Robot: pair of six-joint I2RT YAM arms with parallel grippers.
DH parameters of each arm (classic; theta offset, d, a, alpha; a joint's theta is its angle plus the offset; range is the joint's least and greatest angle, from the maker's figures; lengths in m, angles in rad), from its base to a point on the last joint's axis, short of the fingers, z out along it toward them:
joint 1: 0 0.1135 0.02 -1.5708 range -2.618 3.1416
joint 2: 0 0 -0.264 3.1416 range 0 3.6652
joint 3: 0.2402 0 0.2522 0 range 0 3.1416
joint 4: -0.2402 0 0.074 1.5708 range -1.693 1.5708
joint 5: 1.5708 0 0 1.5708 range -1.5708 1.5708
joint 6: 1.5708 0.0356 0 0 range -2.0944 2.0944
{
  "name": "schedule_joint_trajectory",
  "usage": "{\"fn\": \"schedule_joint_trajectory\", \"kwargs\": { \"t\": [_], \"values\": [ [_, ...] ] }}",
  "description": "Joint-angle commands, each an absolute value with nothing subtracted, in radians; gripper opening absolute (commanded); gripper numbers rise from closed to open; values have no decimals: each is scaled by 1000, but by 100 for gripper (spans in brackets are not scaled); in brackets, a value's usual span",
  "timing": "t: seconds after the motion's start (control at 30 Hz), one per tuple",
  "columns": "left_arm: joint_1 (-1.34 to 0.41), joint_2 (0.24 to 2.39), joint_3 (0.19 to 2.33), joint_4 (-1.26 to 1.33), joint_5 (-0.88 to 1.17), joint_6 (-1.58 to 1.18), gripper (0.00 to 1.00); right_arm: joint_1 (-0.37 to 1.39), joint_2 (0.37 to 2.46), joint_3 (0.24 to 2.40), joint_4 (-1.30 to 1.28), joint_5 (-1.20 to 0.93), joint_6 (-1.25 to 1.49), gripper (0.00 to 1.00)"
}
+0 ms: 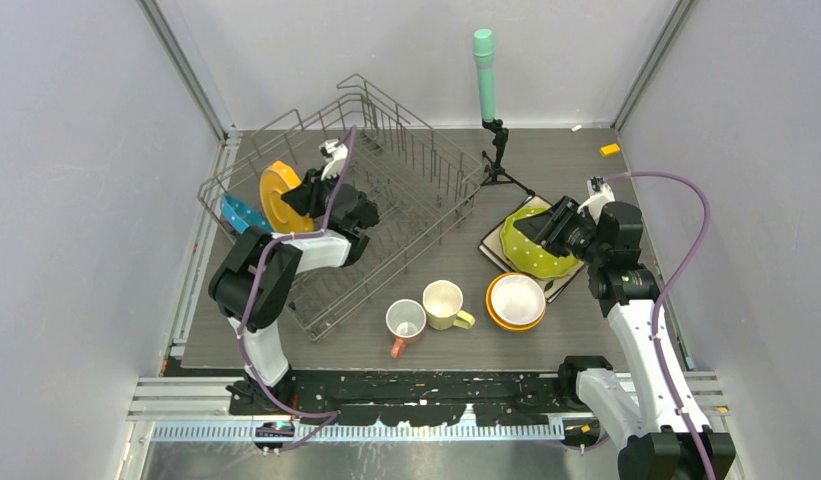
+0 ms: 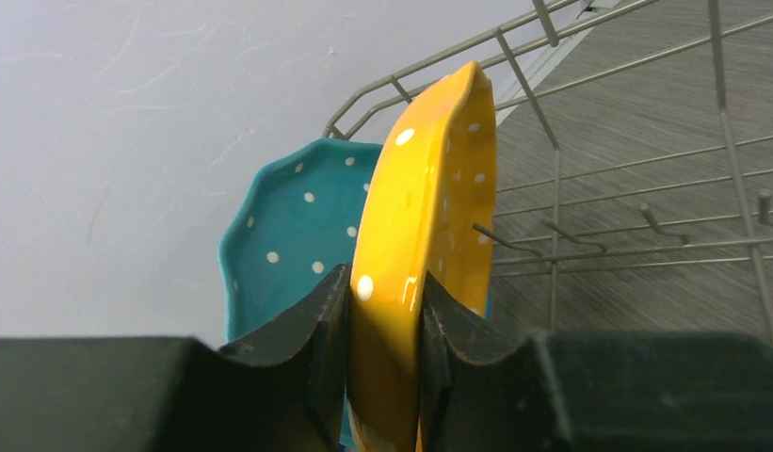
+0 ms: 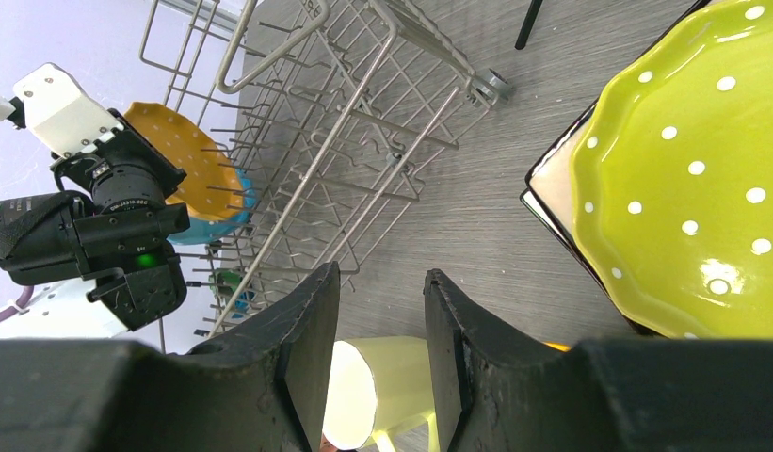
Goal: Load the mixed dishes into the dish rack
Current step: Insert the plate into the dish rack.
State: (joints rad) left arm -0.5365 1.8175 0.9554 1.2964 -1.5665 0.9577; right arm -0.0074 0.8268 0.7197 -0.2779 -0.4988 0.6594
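L gripper [image 2: 385,282] clamps orange plate [image 2: 429,169] upright, edge-on — blue plate [image 2: 288,226] just behind in dish rack [image 1: 406,200]; R gripper [image 3: 379,282] half-open, empty.

A green-topped cylinder [image 1: 483,75] stands on a black tripod [image 1: 500,152] on the grey table [image 1: 566,150], an orange block [image 1: 610,150] nearby.

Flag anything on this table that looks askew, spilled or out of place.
The dish rack sits skewed, its sides running diagonal to the edges of the table. The yellow-green plate lies stacked on the white square plate, which is untidy but not odd. Nothing looks spilled or broken.
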Motion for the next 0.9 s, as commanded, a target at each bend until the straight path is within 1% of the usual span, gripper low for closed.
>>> {"fn": "schedule_joint_trajectory", "kwargs": {
  "t": [0.0, 0.03, 0.13, 0.27, 0.4, 0.53, 0.7, 0.87],
  "values": [
    [-538, 1783, 973, 1430, -1701, 959, 43, 0, 813, 720, -244, -496, 648, 43],
    [-538, 1783, 976, 1430, -1701, 964, 48, 0, 814, 719, -243, -497, 648, 44],
    [-538, 1773, 971, 1430, -1701, 957, 48, 0, 815, 719, -243, -497, 645, 43],
    [-538, 1759, 967, 1431, -1702, 960, 52, 0, 813, 718, -247, -497, 643, 44],
    [-538, 1737, 977, 1431, -1701, 982, 54, 0, 812, 715, -245, -497, 645, 44],
    [-548, 1699, 985, 1429, -1701, 1009, 61, 0, 808, 714, -244, -497, 650, 44],
    [-582, 1666, 1022, 1430, -1700, 1092, 69, 0, 803, 721, -244, -497, 653, 44],
    [-666, 1640, 1076, 1429, -1680, 1223, 75, 0, 799, 725, -246, -497, 657, 44]
  ]
}}
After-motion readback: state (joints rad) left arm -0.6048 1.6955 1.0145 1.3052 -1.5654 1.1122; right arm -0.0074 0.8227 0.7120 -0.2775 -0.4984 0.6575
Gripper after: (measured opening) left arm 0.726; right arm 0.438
